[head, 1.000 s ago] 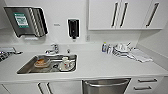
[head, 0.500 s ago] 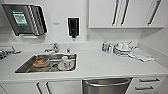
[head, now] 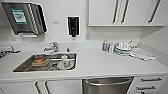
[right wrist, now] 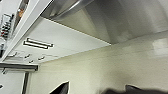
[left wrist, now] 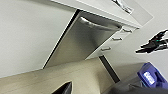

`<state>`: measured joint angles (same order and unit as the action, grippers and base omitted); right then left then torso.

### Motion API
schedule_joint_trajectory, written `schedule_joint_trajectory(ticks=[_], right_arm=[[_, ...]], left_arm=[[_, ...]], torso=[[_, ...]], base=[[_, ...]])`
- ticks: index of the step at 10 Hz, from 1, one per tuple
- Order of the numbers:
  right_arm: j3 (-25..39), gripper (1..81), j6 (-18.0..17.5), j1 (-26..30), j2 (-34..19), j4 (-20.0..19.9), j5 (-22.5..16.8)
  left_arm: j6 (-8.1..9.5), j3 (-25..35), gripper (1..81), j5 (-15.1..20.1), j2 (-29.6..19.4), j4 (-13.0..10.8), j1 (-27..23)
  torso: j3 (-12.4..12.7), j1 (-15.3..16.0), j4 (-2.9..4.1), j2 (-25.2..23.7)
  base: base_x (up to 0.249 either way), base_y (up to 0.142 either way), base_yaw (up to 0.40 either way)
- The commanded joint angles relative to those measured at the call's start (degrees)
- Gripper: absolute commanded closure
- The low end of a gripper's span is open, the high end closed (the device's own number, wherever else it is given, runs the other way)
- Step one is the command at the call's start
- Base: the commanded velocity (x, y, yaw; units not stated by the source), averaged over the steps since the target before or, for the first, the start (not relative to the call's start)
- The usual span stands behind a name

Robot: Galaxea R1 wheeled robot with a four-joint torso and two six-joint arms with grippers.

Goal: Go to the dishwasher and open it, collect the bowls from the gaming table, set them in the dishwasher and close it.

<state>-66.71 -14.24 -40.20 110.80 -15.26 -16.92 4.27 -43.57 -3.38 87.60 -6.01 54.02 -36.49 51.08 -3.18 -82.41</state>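
1. The dishwasher sat shut under the bench, right of the sink.
2. Its handle ran level along the top edge.
3. I couldn't tell either pincer's state, nor which arm was nearer.

- brushed steel dishwasher front below me, silver-grey, curved steel handle same tone
- flat white countertop, plain
- rectangular steel sink, grey, orange item inside
- white upper cabinet doors with dark bar handles
- black wall soap dispenser
- dark grey paper towel dispenser, green label
- pale beige wood-look floor
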Motion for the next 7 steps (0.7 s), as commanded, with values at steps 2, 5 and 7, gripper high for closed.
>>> schedule_joint_trajectory(ticks=[2, 5, 7], right_arm=[[1.1, 1.0, -4.3, 10.7, -0.5, -1.5, -4.1], [-0.4, 1.0, -12.6, 16.7, 3.4, -1.3, -7.1], [-3.6, 1.0, -18.5, 18.8, 6.5, -1.1, -7.5]], left_arm=[[-0.49, 0.5, 1.0, 1.1, -2.7, -0.9, -4.2], [-0.49, 0.0, 1.0, 1.0, -2.2, -0.4, -4.2], [-0.4, -0.4, 1.0, 1.0, -2.0, -0.2, -4.3]], torso=[[-1.3, 4.5, 0.0, -7.2], [-2.3, 3.5, 0.0, -6.0], [-2.4, 4.1, 0.0, -7.1]], base=[[0.0, 0.0, 0.0], [0.0, 0.0, 0.0], [0.0, 0.0, 0.0]])
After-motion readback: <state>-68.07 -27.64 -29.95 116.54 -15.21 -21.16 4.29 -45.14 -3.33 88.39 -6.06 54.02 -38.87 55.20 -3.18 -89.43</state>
